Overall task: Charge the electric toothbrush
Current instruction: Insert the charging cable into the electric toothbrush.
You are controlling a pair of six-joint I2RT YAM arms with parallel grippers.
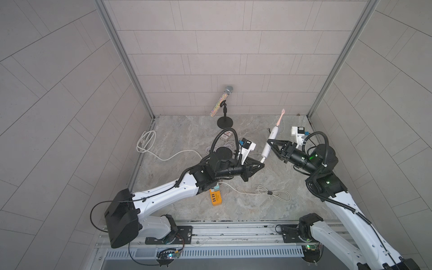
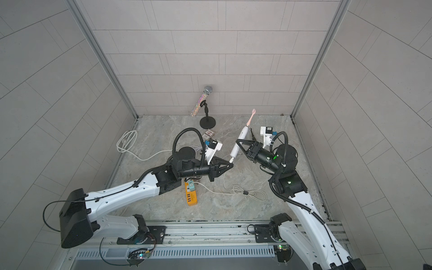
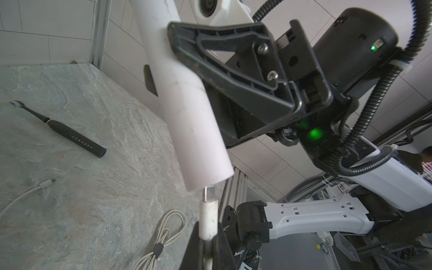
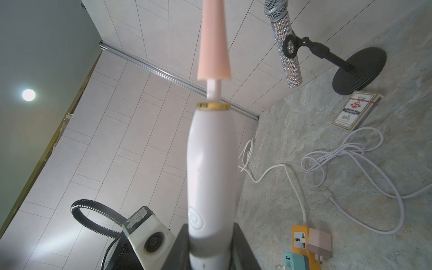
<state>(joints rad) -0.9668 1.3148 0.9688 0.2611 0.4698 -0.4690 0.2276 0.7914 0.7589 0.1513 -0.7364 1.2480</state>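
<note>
The electric toothbrush, white with a pink head, hangs tilted above the table in both top views. My right gripper is shut on its lower body; the right wrist view shows the toothbrush standing up between the jaws of the right gripper. My left gripper is shut on a white charging plug. In the left wrist view the plug's metal tip meets the bottom end of the toothbrush. How deep it sits I cannot tell.
A black toothbrush lies on the stone table. An orange power strip with adapters sits under my left arm. A bundled cable, a coiled cable, a card pack and a microphone on a stand are around.
</note>
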